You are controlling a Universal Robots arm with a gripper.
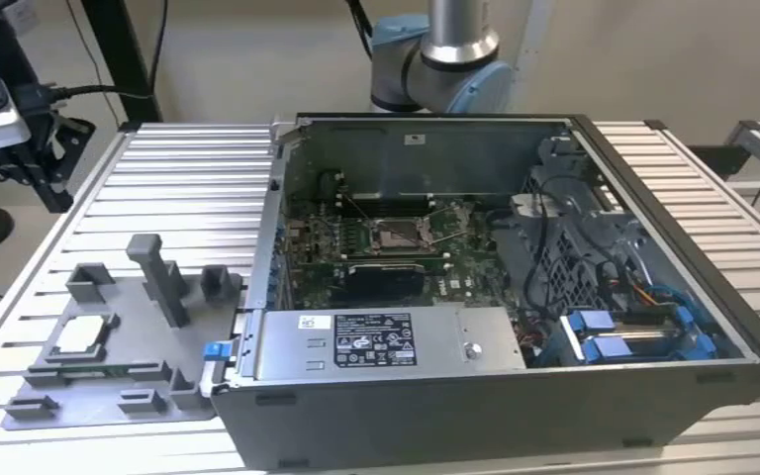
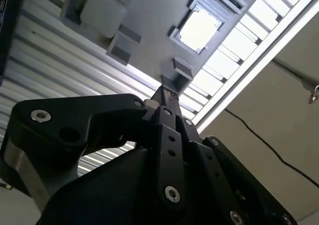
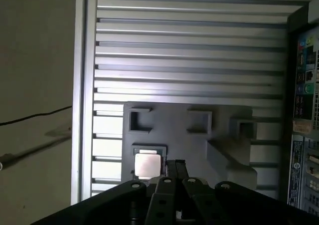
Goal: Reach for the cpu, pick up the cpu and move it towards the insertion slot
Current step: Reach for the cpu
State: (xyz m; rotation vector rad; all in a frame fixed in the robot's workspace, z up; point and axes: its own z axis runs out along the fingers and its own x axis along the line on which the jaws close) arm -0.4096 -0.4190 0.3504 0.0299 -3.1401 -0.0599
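The cpu (image 1: 79, 336) is a small pale square chip lying in a recess of the grey fixture plate (image 1: 116, 396), on the exterior view's left. Both wrist views show the cpu (image 2: 199, 30) (image 3: 149, 165) beyond the black fingers. My gripper (image 1: 40, 173) hangs high at the exterior view's upper left, well above and behind the plate. Its fingers (image 2: 167, 98) are pressed together, shut on nothing, and the gripper (image 3: 174, 167) sits close beside the chip in the first wrist view. The insertion slot (image 1: 400, 235) is the silver-framed socket on the green board inside the open computer case.
The open case (image 1: 513, 416) stands on a ribbed metal table (image 1: 182, 168). A power supply box (image 1: 380, 341) lies in front of the board, and a blue drive cage (image 1: 631, 332) is at the exterior view's right. Upright grey posts (image 1: 162, 277) rise from the fixture plate.
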